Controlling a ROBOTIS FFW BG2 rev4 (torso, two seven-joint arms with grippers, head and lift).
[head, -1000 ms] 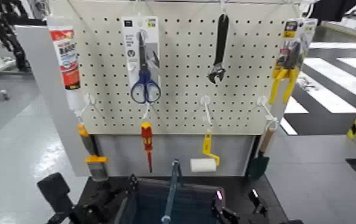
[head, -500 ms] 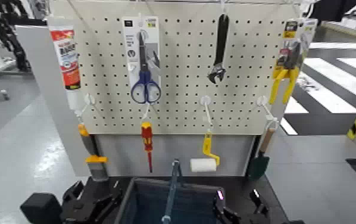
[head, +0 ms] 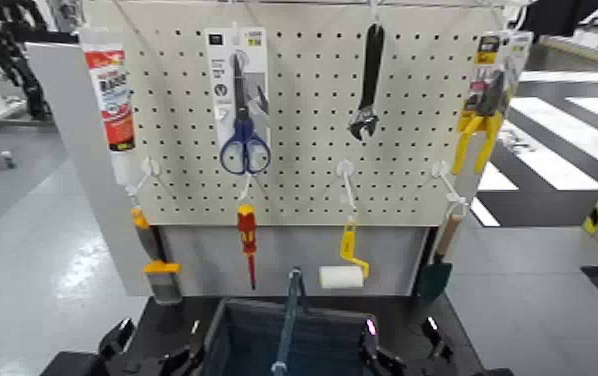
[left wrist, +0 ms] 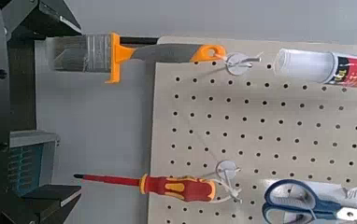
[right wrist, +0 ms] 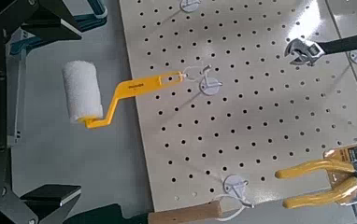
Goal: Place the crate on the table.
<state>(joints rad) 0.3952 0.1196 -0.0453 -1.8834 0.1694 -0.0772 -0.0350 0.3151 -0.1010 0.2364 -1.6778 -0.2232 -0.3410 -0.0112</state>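
Note:
The dark blue-grey crate (head: 253, 340) sits at the bottom middle of the head view on the black table (head: 408, 310), its thin handle bar (head: 289, 315) running across its middle. Its near part is cut off by the frame edge. My left gripper (head: 153, 352) is low beside the crate's left wall, open and holding nothing. In the left wrist view the gripper (left wrist: 60, 112) has its fingers (left wrist: 48, 198) wide apart, with a bit of crate wall (left wrist: 27, 163) beside them. My right gripper (head: 401, 355) is by the crate's right wall. In its wrist view it (right wrist: 55, 112) is open and empty.
A cream pegboard (head: 303, 190) stands upright right behind the table. On it hang scissors (head: 243, 140), a wrench (head: 368, 85), a red screwdriver (head: 247, 235), a yellow paint roller (head: 343, 270), yellow pliers (head: 478, 130) and a glue tube (head: 111, 100). Grey floor lies on both sides.
My left arm has shifted a little and turned its gripper, staying near the crate's left wall. The crate and my right gripper have stayed in place.

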